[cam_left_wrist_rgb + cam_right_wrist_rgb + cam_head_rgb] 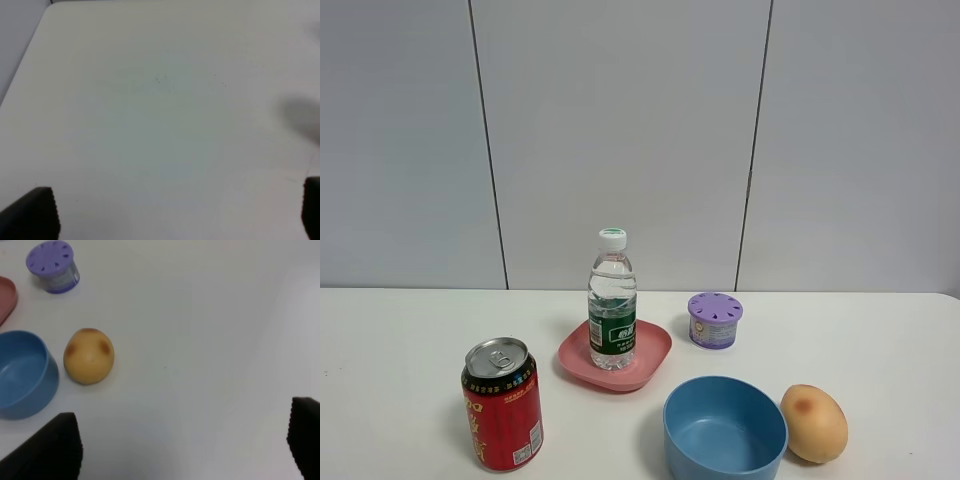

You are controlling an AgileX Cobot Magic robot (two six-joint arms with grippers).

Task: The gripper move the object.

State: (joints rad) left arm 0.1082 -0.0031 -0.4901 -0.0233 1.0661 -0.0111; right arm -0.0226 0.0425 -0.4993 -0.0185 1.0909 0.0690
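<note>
Your small clear plastic water bottle (612, 300) stands upright on the pink plate (651, 356), while both black two-fingered grippers, left (180, 212) and right (182, 445), show only cropped fingertips, spread wide over bare table.

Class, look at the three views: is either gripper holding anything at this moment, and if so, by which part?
Nothing is held. The left gripper and the right gripper are both open over bare table; the water bottle stands untouched on the pink plate.
</note>
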